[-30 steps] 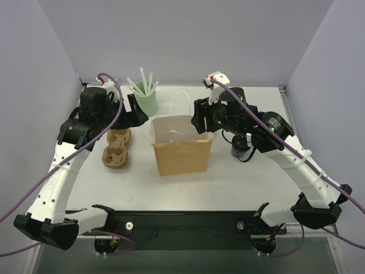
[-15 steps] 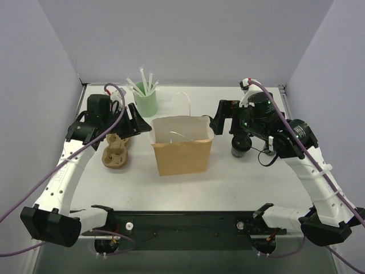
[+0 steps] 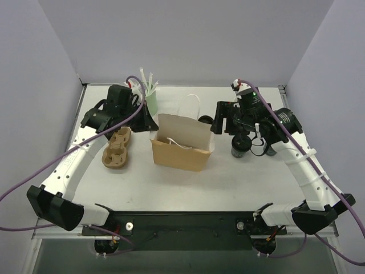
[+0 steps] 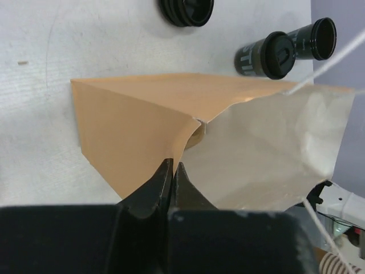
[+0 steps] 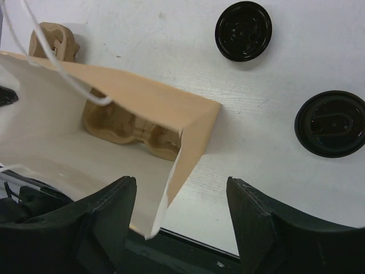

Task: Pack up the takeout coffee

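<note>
The paper bag [image 3: 181, 151] is brown paper, dull and a bit crinkled outside, pale and smooth inside. At nine o'clock from it, the cup carrier [image 3: 116, 149] is rough, bumpy brown pulp. At three o'clock, the takeout coffee [image 3: 239, 147] is black, and its lid [image 5: 331, 124] is shiny plastic. The green cup [image 3: 151, 104] looks like smooth plastic. The table [image 3: 228, 182] is white, dull and faintly scratched.
</note>
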